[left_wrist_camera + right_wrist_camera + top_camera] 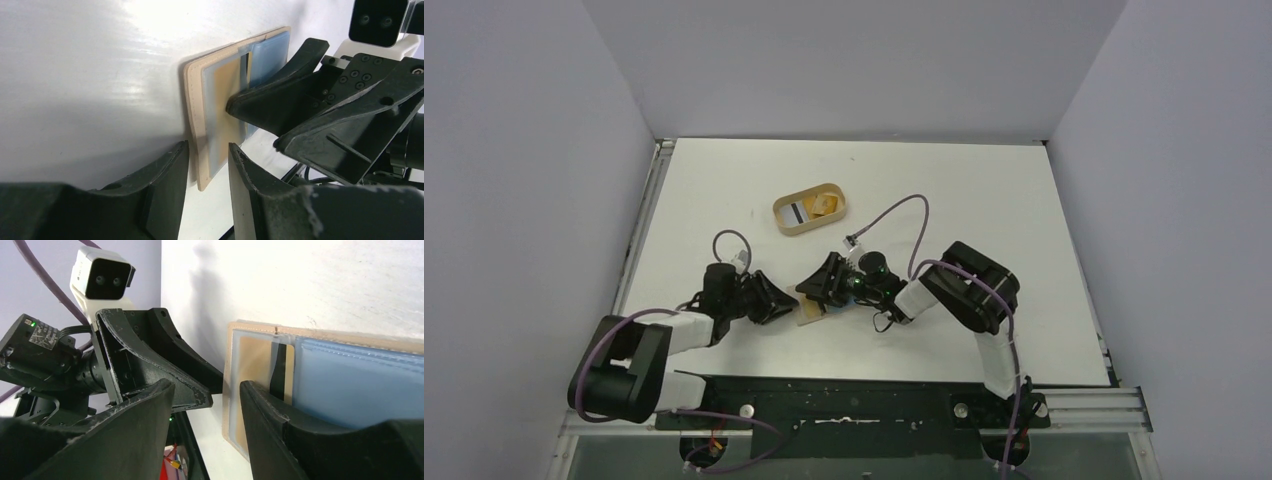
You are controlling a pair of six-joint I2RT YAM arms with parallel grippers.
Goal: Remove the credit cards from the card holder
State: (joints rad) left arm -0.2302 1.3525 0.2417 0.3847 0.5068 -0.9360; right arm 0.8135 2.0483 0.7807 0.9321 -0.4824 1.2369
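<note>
The tan card holder [194,115] [812,315] lies open and flat on the white table, between my two grippers. Its clear pockets hold a gold card with a black stripe [255,357] and a light blue credit card [350,385]. My left gripper [207,152] is open, and the holder's near edge sits in the gap between its jaws without touching them. My right gripper [207,390] is open too. One of its fingers [260,100] presses down on the gold card's pocket; the other hangs off the holder's edge.
An oval tan tray [778,213] stands farther back on the table, with a striped card [797,212] and a yellowish item inside. The two grippers face each other tip to tip. A purple cable [894,208] loops above the right arm.
</note>
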